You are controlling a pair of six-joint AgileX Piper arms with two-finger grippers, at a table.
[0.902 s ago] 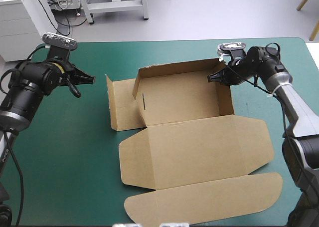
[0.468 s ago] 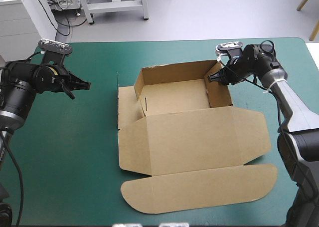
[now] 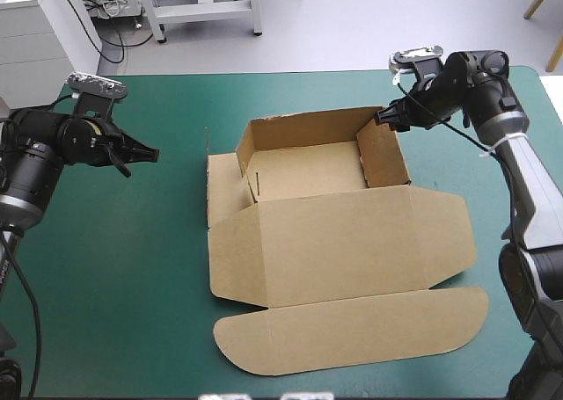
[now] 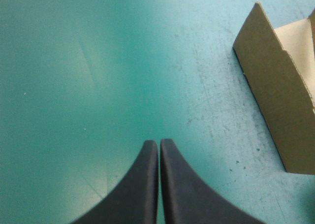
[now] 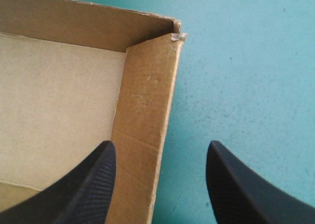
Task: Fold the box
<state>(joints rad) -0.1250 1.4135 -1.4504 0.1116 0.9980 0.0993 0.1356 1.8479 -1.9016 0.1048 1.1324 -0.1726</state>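
Right claw (image 3: 381, 119) (image 5: 160, 147) released, black fingers wide apart, straddling the raised right wall of the brown cardboard box (image 3: 339, 242) (image 5: 64, 101) near its far right corner. In the right wrist view, one finger is over the tray's inside and the other over the teal-green table cover (image 3: 123, 286) outside. Cannot tell if either touches the board.

Left claw (image 3: 155, 154) (image 4: 158, 143) clenched, fingers pressed together in one point, holding nothing. It hovers over bare cover well left of the box, pointing toward it.

Box sits mid-table, slightly right of centre. It forms an open tray with far, left and right walls up. The lid lies flat toward the near edge and ends in a long rounded tuck flap. One side flap (image 3: 222, 189) (image 4: 275, 101) sticks out at the tray's left, ahead of the left claw.
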